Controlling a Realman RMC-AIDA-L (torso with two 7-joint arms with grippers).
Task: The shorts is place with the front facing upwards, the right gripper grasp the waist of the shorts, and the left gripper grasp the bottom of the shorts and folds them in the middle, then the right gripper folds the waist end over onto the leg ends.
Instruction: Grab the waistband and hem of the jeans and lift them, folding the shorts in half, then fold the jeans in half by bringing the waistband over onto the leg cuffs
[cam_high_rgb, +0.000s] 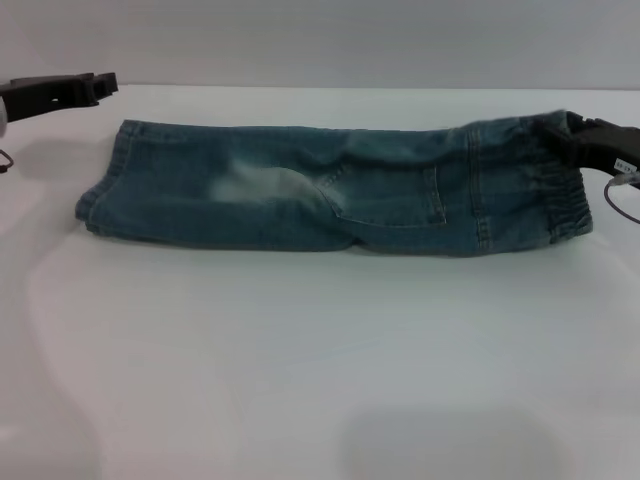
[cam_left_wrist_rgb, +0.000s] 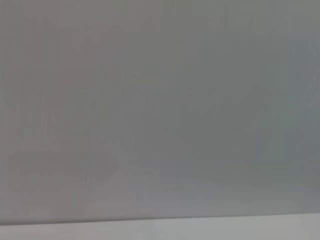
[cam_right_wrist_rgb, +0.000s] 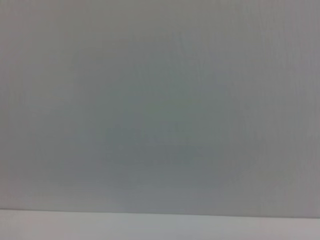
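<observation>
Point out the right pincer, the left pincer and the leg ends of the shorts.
right pincer (cam_high_rgb: 580, 135), head view, black claw at the elastic waist.
left pincer (cam_high_rgb: 100, 83), head view, claw tip, apart from the shorts.
leg ends (cam_high_rgb: 92, 205), head view, stitched hem.

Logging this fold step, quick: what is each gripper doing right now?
Left gripper: off the shorts, holding nothing; open or closed cannot be told.
Right gripper: at the waist; grip cannot be told.

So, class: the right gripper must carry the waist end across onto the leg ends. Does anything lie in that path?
Nothing visible does. Between the waist end, where the right gripper sits, and the leg ends lies only the shorts' own flat denim. The left gripper is off the cloth, behind the leg ends.
</observation>
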